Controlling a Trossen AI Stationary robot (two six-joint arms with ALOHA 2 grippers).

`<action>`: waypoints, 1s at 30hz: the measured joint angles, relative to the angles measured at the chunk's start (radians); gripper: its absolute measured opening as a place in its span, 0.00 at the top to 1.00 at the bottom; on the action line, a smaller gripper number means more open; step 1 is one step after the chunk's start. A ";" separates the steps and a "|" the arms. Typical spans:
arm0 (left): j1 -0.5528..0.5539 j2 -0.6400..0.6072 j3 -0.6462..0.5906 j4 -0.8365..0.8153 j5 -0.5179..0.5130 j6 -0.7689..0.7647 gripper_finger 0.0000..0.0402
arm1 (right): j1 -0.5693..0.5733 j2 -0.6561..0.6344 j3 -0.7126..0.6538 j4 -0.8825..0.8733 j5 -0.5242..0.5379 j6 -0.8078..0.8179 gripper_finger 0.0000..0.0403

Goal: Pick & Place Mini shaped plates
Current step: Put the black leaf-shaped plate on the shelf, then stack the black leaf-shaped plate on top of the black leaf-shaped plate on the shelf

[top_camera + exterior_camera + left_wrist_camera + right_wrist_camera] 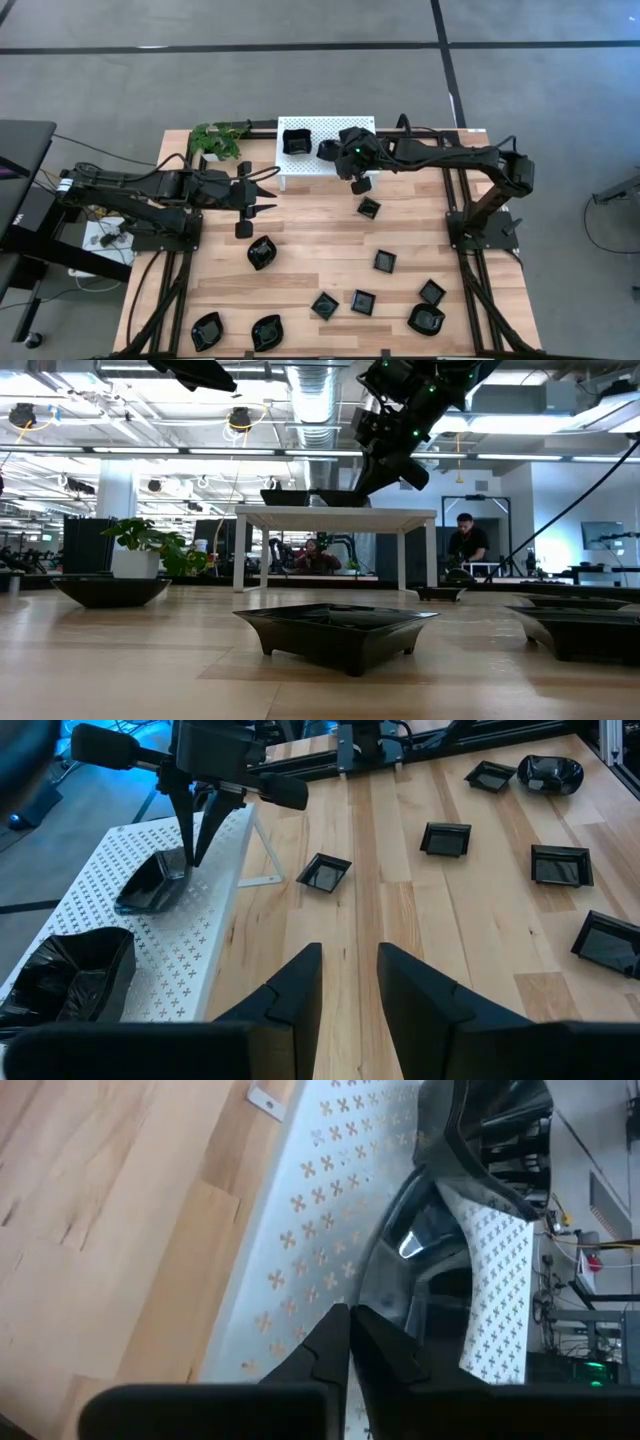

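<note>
Now, high view: I see the right gripper [333, 150] reaching over the white perforated rack [300, 165] at the far side of the wooden table [310, 265], right at a black dish [328, 149] beside a square black dish [295, 141] already on the rack.
High view, left arm: the left gripper [270, 196] waits over the table just in front of the rack, fingers apart, holding nothing.
High view, loose plates: nine more mini shaped plates lie scattered on the table, such as a square one [368, 208] near the rack and a rounded one [262, 252] near the left gripper; a potted plant [218, 139] stands left of the rack.
Low view: I look across a square dish [335, 632] close in; the right gripper [372, 478] hangs down to the dishes on the rack [335, 515].
Left wrist view: the right gripper's fingers [195, 830] stand nearly together, tips at the rim of the dish [152, 885] resting on the rack [190, 935]; whether they still pinch it I cannot tell.
Right wrist view: the fingers [345, 1342] are almost closed over the glossy dish [410, 1270] on the rack [320, 1210].
</note>
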 joint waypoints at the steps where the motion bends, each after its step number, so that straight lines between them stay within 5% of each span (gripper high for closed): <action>1: 0.000 0.000 0.000 0.000 0.000 0.000 0.75 | 0.000 0.000 0.000 0.006 0.000 0.000 0.95; 16: 0.000 0.000 0.000 0.000 0.000 0.000 0.75 | 0.028 -0.001 0.000 0.033 0.048 0.051 0.79; 24: 0.000 0.000 0.000 -0.001 0.000 0.000 0.75 | 0.159 -0.020 0.017 0.027 0.134 0.079 0.70; 30: 0.000 0.000 0.000 -0.006 0.028 -0.079 0.75 | 0.294 -0.020 0.032 0.023 0.050 0.144 0.65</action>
